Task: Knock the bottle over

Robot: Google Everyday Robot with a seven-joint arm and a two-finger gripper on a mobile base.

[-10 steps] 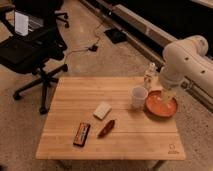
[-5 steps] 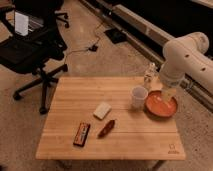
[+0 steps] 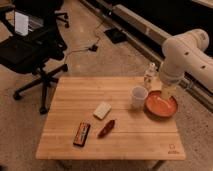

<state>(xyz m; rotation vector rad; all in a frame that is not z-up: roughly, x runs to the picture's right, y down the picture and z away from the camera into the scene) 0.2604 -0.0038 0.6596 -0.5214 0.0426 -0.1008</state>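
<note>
Zero progress, by my read: the bottle [image 3: 149, 76] stands upright at the table's [image 3: 70, 115] far edge, about 1 o'clock from centre, just beyond the cup [image 3: 138, 96]. The gripper [image 3: 168, 91] hangs at the bottle's 3 o'clock, over the plate's [image 3: 157, 107] far rim, near it but apart; I cannot tell how wide it is or whether it holds anything. Left to do: the whole sideways push.

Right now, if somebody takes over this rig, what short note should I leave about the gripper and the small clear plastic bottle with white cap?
Gripper: high over the round orange dish, beside the small clear plastic bottle, seemingly not touching it.
Bottle: upright near the far edge of the wooden table, just behind the white cup.
Done: nothing yet; the bottle stands.
Left: sweep the gripper into the bottle to tip it.
</note>
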